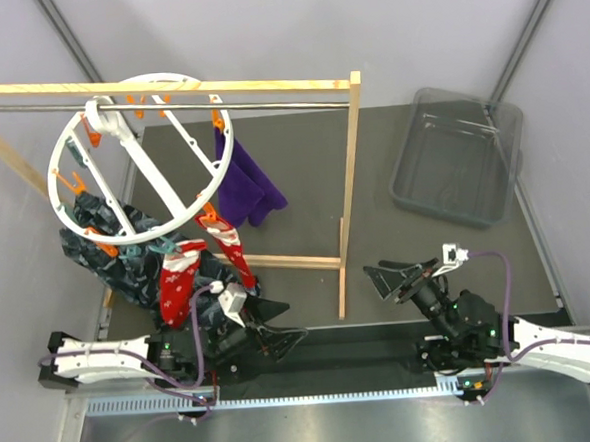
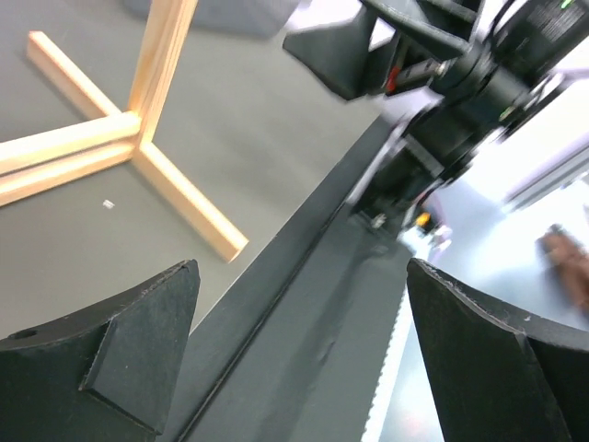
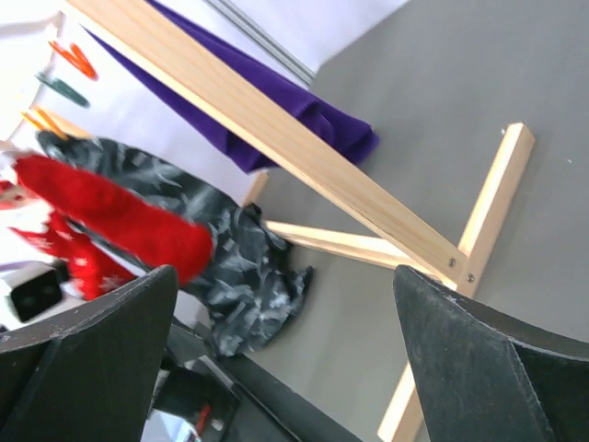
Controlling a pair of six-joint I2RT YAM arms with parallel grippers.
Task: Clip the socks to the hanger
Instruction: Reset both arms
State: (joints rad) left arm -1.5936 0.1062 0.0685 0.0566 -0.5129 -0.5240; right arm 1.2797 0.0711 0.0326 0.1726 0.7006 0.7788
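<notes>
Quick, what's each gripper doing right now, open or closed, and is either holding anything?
Left gripper: open, holding nothing.
Right gripper: open, holding nothing.

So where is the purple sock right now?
Top view, left of centre: the purple sock hangs off the hanger at its right rim, just left of the wooden rack's upright.

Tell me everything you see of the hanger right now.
The hanger is a big round white plastic ring with curved cross bars and orange clips along the rim. It hangs tilted from the rack's metal rail, at the far left. Two red socks, a purple sock and dark patterned fabric hang from its rim.
</notes>
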